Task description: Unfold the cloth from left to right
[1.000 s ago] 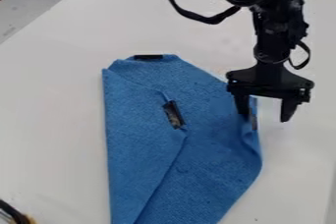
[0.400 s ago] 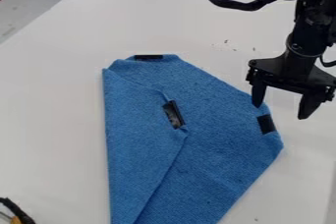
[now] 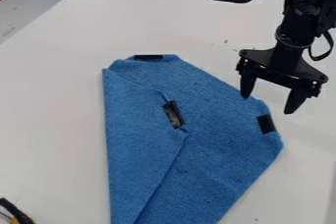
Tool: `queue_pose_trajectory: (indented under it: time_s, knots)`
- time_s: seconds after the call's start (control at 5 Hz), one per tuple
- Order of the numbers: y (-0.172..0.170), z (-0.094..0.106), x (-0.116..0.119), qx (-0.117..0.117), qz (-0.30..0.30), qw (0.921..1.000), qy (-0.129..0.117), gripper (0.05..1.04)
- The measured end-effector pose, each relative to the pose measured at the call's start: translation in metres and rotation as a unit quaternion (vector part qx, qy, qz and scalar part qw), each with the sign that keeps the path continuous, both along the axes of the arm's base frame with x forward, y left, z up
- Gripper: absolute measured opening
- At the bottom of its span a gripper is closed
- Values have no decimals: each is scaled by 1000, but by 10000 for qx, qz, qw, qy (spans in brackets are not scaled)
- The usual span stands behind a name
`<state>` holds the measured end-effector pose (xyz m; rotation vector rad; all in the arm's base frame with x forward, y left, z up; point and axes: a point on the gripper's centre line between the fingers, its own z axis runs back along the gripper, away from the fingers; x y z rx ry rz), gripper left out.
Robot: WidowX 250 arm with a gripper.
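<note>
The black gripper (image 3: 267, 103) hangs open over the upper right edge of the cloth, its left finger at the cloth's edge and its right finger over the white table. The blue cloth (image 3: 216, 149) lies partly folded, with a flap on its left side turned over along a diagonal edge. Black patches show on the cloth: one at the top edge, one at the flap's corner near the middle, and one near the right corner. Nothing is between the fingertips.
The white table (image 3: 52, 120) extends around the cloth. A black and yellow object (image 3: 18, 214) is at the lower left corner. A black cable loops from the arm at the top. Small dark specks lie behind the cloth.
The gripper moved right off the cloth, then slightly back left. The cloth's right side, earlier curled under the gripper, now lies flatter and farther right, with its black patch in view.
</note>
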<state>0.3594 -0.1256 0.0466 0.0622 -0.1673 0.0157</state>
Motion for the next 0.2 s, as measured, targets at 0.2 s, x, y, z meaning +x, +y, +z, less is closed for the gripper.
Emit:
queue_pose_trajectory:
  time_s: [0.2]
  knots:
    - [1,0,0,4,-7,10000,1,999]
